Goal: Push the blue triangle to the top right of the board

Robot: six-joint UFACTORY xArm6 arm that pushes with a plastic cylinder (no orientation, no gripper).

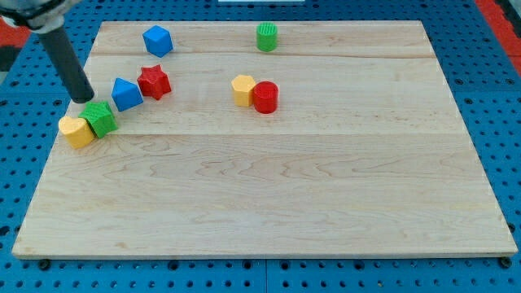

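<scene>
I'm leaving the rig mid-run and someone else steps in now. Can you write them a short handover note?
My tip is down near the board's left edge, just left of the blue triangle block, apart from it.
The triangle touches the red star block on its right; the green star block and yellow block sit below-left.
Done: nothing visible; the triangle is far from the wooden board's top right.
Left: push it rightward and up, past the yellow-and-red pair.

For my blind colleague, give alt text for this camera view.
My tip sits just left of the blue triangle, which touches a red star on a wooden board. A green block and a yellow block lie below it.
</scene>
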